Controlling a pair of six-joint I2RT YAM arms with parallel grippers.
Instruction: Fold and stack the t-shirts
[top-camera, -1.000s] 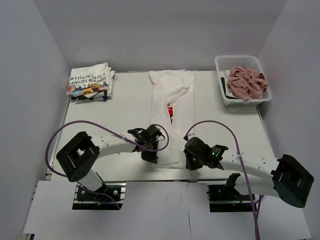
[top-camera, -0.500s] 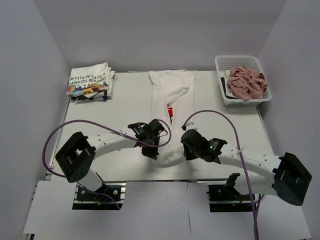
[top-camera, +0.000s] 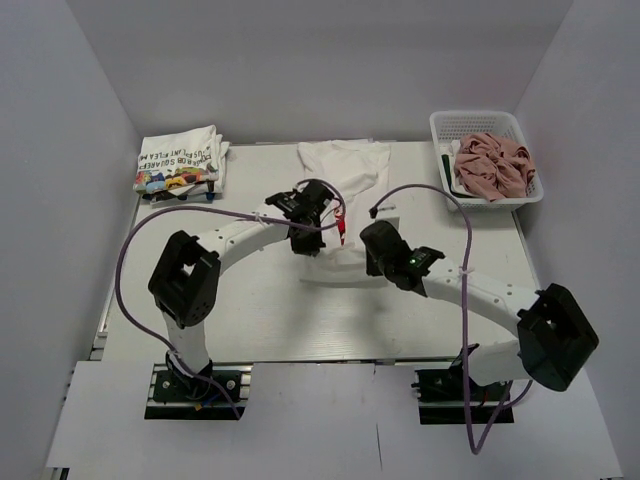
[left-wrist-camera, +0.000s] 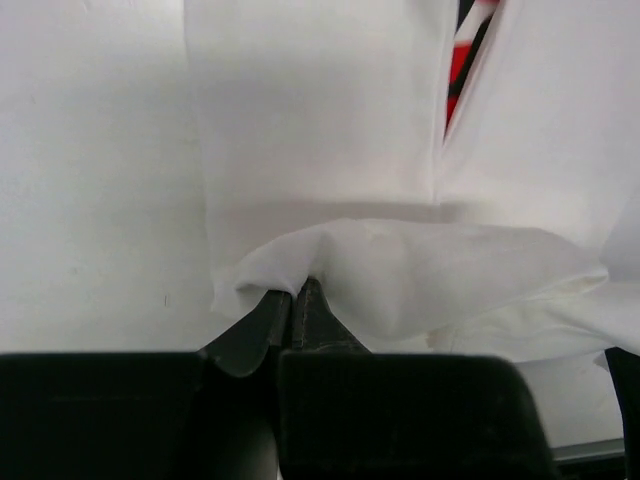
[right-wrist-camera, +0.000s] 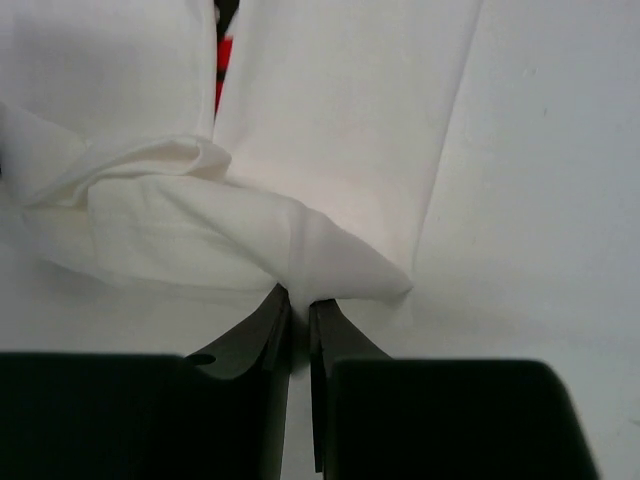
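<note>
White t-shirt (top-camera: 345, 170) hem, pinched tight by left gripper (left-wrist-camera: 297, 290) and right gripper (right-wrist-camera: 298, 300), should be carried level toward its far end, then laid square.

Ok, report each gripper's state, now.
Left gripper: closed, pinching a hem corner of the white t-shirt.
Right gripper: closed, pinching the same shirt's other hem corner.

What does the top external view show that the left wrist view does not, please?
Only the top view: the folded stack and the basket holding a pink tee. Only the left wrist: a close-up of the left tool pinched shut on an edge of the white tee. Both: the white tee and its red print.
</note>
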